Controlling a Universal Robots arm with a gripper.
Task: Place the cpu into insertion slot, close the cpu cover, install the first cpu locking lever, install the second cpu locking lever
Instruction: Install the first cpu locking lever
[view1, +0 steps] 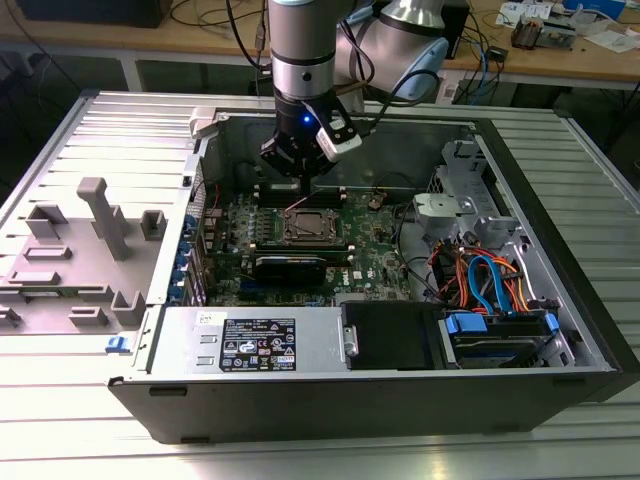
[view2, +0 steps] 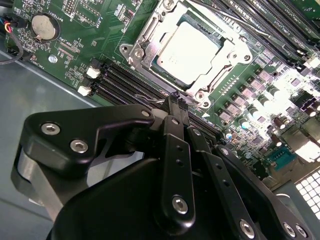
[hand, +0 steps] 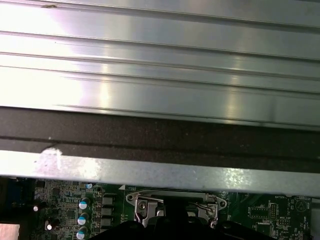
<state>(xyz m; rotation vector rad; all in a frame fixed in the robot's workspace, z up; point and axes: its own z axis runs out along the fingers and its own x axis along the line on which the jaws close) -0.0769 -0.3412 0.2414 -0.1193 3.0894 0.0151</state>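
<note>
Even overhead room light, pale sheen on the ribbed metal table (view1: 110, 130), computer case (view1: 400, 400) dimmer inside, blue light (view1: 305, 121) glowing on the arm (view1: 300, 40), white glare on the circuit board (view2: 295, 75) beside the softly lit cpu (view2: 187, 47), gripper (view2: 175, 98) in shade

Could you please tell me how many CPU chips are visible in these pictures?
1. The cpu sits within the cut-out of the cpu cover on the motherboard, just beyond the gripper.

Just beyond the gripper (view2: 176, 100), matt black with bright screws: cpu (view2: 187, 52) top smooth satin grey metal; cpu cover (view2: 147, 32) shiny bare metal.
</note>
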